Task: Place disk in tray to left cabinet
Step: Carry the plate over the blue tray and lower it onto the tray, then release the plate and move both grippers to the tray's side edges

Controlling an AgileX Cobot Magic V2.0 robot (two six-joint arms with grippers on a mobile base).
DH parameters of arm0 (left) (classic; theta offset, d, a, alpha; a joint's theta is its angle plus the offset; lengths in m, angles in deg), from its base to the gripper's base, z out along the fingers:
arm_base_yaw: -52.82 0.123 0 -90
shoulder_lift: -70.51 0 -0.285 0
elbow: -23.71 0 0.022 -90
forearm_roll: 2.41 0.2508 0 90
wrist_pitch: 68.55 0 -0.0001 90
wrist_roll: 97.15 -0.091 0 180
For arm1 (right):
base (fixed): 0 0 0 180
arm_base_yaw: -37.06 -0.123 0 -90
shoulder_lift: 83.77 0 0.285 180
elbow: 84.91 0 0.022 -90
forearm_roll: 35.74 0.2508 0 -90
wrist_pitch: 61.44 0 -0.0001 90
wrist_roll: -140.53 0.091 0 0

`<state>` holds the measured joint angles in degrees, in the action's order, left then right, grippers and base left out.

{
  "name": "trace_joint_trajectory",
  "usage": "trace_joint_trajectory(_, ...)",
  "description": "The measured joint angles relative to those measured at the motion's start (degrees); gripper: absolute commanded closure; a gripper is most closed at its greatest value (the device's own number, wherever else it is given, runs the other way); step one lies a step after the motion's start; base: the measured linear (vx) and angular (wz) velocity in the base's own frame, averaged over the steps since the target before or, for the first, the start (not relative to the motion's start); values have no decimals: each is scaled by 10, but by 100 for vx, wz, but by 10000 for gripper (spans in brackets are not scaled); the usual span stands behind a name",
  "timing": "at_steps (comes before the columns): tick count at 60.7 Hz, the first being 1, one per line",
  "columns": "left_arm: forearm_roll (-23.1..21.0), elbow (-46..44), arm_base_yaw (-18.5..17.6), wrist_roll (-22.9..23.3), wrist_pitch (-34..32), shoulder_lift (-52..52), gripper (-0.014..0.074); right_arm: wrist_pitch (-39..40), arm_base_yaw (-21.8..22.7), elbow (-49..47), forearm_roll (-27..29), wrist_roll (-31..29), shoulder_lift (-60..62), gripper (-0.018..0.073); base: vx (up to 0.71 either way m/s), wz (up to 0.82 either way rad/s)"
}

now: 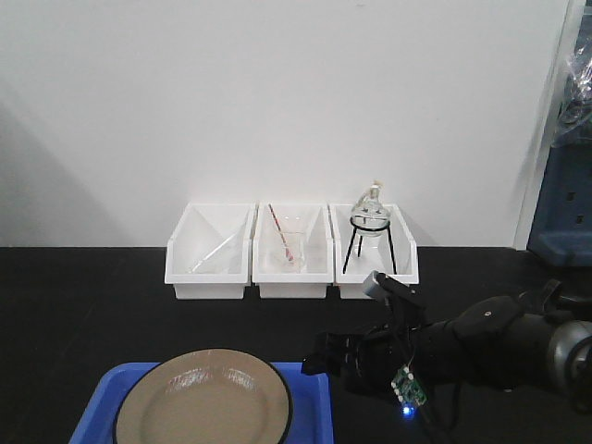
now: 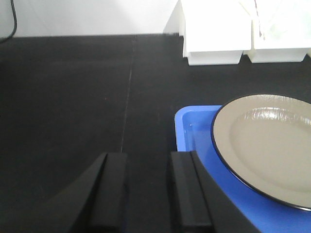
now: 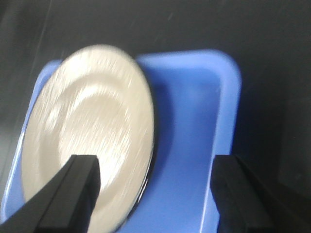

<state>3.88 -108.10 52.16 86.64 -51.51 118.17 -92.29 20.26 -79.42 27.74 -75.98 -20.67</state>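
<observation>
A tan plate (image 1: 203, 400) with a thin black rim lies flat in a blue tray (image 1: 311, 407) at the near edge of a black table (image 1: 92, 305). The right gripper (image 3: 155, 194) hangs above the tray's right part, its fingers spread wide with nothing between them, and its own view is blurred. The left gripper (image 2: 148, 194) hangs well above the table by the tray's left edge, fingers parted and empty. Three white bins (image 1: 291, 254) stand in a row by the wall, and the right one holds a glass flask (image 1: 370, 215) on a black stand.
</observation>
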Motion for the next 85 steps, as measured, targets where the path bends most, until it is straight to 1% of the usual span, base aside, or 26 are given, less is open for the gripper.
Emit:
trace_joint_trajectory(6, -18, -48, 0, 0, 55, 38, 185, -39, 0, 0, -30, -8, 0, 19, 0, 0)
trace_joint_trajectory(11, -41, -100, 0, -1, 107, 91, 185, -48, -1, 0, -51, 0, 0, 19, 0, 0)
trace_joint_trajectory(17, -74, -149, 0, -17, 160, 155, 185, -33, -1, 0, -83, 44, 0, 19, 0, 0)
trace_joint_trajectory(24, -125, -201, 0, -60, 198, 241, 185, -10, -1, -1, -122, 111, 0, 22, 0, 0)
trace_joint_trajectory(27, -146, -221, 0, -83, 204, 282, 185, -8, -1, -5, -150, 145, 0, 28, 0, 0)
trace_joint_trajectory(29, -157, -230, 0, -94, 206, 303, 185, -8, -1, -7, -162, 157, 0, 32, 0, 0)
trace_joint_trajectory(34, -182, -259, 0, -124, 206, 369, 185, -9, -1, -15, -218, 208, 0, 40, 0, 0)
trace_joint_trajectory(41, -191, -292, 0, -143, 199, 447, 185, -18, -1, -30, -297, 279, -2, 45, 0, 0)
trace_joint_trajectory(46, -192, -313, 0, -148, 187, 494, 185, -31, -5, -44, -333, 305, -10, 44, 0, 0)
trace_joint_trajectory(50, -192, -333, 0, -150, 182, 533, 185, -39, -12, -55, -352, 314, -20, 44, 0, 0)
trace_joint_trajectory(60, -193, -381, 0, -153, 179, 615, 185, -46, -28, -70, -364, 321, -37, 44, 0, 0)
trace_joint_trajectory(76, -194, -436, 0, -174, 186, 703, 185, -46, -30, -70, -358, 332, -69, 44, 0, 0)
trace_joint_trajectory(85, -214, -440, 0, -178, 186, 729, 185, -45, -30, -70, -345, 332, -83, 44, 0, 0)
